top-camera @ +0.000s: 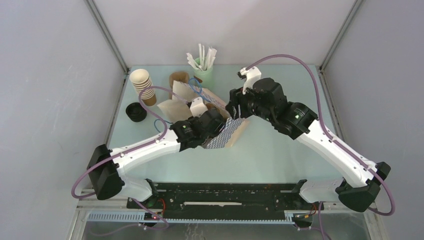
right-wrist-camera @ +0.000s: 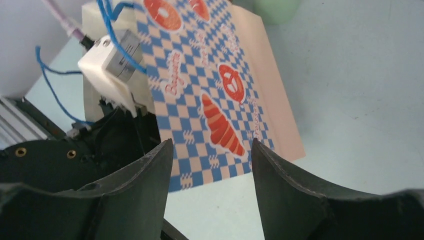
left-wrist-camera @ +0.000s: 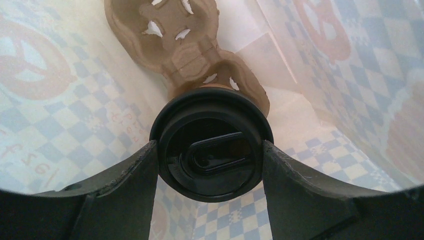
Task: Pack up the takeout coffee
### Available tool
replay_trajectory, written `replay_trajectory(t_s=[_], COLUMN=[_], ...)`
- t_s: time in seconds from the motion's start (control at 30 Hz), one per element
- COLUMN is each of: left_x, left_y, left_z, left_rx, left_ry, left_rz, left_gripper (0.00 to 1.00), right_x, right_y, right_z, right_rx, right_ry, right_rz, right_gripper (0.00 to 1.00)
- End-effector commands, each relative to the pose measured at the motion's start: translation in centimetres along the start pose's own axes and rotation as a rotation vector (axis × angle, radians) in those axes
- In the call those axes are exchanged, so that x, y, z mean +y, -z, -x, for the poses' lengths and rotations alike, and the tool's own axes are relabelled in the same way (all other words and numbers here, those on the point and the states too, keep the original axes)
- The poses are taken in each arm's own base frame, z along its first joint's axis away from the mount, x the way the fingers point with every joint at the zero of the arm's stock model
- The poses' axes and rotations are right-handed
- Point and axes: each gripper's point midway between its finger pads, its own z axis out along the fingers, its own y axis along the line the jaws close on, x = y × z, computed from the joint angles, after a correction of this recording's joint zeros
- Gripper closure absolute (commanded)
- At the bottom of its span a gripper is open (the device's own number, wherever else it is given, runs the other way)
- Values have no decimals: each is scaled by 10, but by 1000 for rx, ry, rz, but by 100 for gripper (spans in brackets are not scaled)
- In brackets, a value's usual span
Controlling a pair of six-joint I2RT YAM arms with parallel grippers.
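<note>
Near the middle of the table (top-camera: 280, 150), a blue-checked paper bag (top-camera: 229, 134) takes the left arm in through its open mouth; from above I cannot tell whether the bag stands upright or leans. The left gripper (left-wrist-camera: 211, 152) is deep inside, checked walls on every side, and it meets the takeout coffee (left-wrist-camera: 212, 112) lid-first. The round black lid faces the wrist camera squarely, and the two fingers (left-wrist-camera: 135, 175) sit against its opposite edges, clamped on the cup. Gripping at the lid probably suits the narrow bag, since the cup can go in top-last without the jaws spreading the paper. Just beyond the cup lies a brown pulp carrier (left-wrist-camera: 185, 45), its slotted pockets turned toward the camera. The cup sits at the carrier's near end, seemingly in or over a pocket, though the lid hides the seat. The right gripper (right-wrist-camera: 211, 147) hangs outside, just beside the bag's printed face, its jaws spread with nothing between them; I judge it is placed to steady the bag if it shifts. Toward the table's far left corner stand a stack of lidless cups (top-camera: 141, 82) and a loose black lid (top-camera: 135, 112), well apart from the bag.
</note>
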Motion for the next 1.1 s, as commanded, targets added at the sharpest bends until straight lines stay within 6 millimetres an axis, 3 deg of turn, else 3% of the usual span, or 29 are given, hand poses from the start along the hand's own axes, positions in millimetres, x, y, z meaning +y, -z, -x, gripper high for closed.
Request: replay_trajectory(t_s=[0.0,0.3,0.63,0.83,1.07], left_x=[6,15,26,25,21], left_y=[-2,-3,-3,0,8], left_z=[4,10,11,14,23], left_rx=[-17,-21,-20,-27,-49], left_ry=[0,15,36,50,68], left_rz=[18,34,50,37,8], left_gripper=[96,96,96,96,97], right_x=[13,39,53,58,80], right_y=[6,-4,3,-8,-21], right_z=[-3,5,29,27,31], right_rx=[1,-5,-68,-46,-43], right_ry=[137,209,197,199,220], right_rz=[65,149,190,186,231], right_gripper=[33,34,37,39,38])
